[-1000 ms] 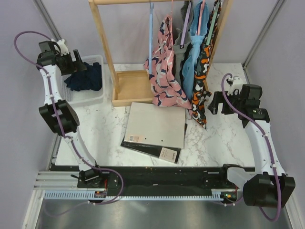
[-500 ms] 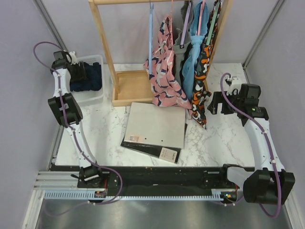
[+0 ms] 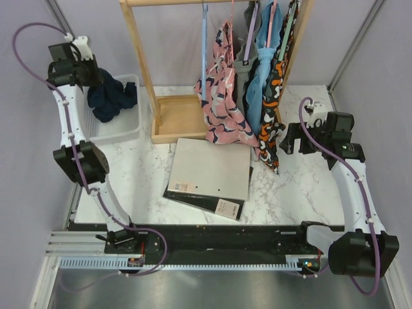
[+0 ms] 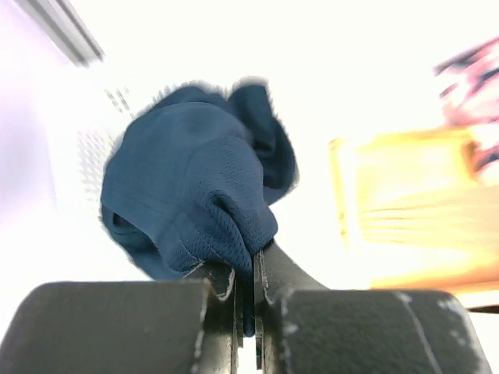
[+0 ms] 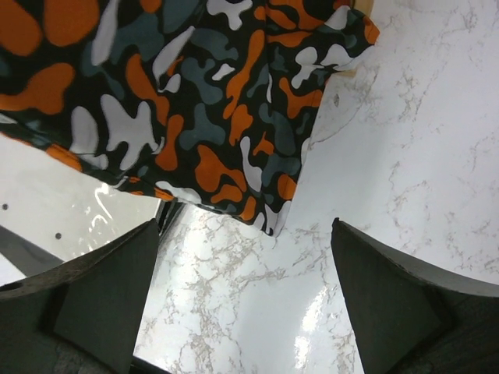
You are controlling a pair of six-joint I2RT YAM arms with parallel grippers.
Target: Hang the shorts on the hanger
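Lifting shorts (image 3: 111, 100) higher from basket (image 3: 121, 132) | left gripper (image 4: 248, 271) clenched on them | right gripper (image 5: 242, 234) released, unmoved

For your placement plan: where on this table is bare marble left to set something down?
Bare marble lies between the white basket and the grey folders, and between the folders and the right arm. Crowded: the rack's wooden base and hanging garments at the back.

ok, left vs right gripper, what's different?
Left gripper is shut on the shorts; right gripper is open and empty. Left is over the white bin; right is over the marble table, beside the orange-black garment. Both have black fingers.
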